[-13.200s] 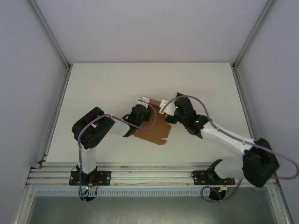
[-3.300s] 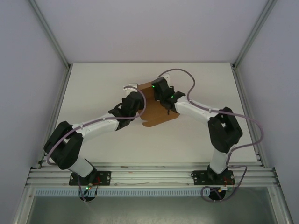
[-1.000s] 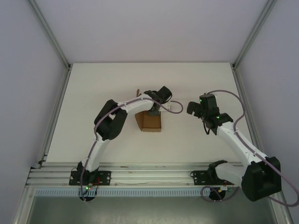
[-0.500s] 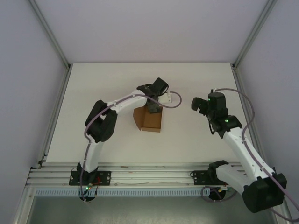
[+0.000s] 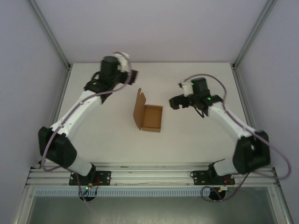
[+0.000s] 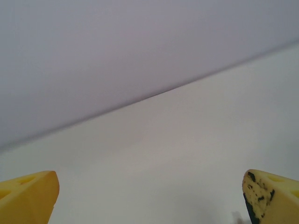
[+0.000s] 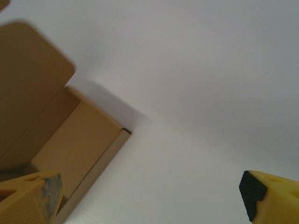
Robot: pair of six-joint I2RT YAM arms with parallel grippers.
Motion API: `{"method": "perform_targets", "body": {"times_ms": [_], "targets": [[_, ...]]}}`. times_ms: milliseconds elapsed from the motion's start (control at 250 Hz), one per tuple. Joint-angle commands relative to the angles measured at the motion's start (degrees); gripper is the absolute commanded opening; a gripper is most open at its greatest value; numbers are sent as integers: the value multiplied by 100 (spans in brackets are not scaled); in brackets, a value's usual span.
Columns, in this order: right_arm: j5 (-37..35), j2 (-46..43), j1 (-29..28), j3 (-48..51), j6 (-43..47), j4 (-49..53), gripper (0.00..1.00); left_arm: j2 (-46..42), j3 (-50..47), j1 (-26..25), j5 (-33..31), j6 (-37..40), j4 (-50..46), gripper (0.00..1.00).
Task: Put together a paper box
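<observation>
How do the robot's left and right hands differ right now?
The left hand is toward the far edge of the table, well away from the paper box; the right hand sits just right of it. The left hand faces bare table and wall; the right hand faces the open box. Both are open and empty.

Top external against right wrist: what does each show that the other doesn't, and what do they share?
Top external: the left gripper near the far edge of the table, and the paper box with its lid flap standing on its left side. Right wrist: a close look at the box's wall edge and rounded flap between yellow fingertips. Both: the box on the white table, the open right gripper clear of it.
</observation>
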State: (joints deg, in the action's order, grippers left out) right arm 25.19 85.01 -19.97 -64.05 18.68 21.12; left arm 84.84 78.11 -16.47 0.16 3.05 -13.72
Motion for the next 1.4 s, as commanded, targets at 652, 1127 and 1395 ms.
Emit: {"method": "perform_targets", "body": {"times_ms": [652, 1127, 1395], "targets": [[-1157, 3386, -1287, -2604, 897, 1005, 18, -1371, -2714, 953, -682, -2915, -145, 100], [-4359, 2468, -2302, -1057, -5061, 1755, 18, -1044, -2894, 927, 957, -2175, 898, 100], [-4689, 1850, -2575, -686, -5303, 1145, 51, -419, -2714, 890, 2650, -847, 1605, 100]]}}
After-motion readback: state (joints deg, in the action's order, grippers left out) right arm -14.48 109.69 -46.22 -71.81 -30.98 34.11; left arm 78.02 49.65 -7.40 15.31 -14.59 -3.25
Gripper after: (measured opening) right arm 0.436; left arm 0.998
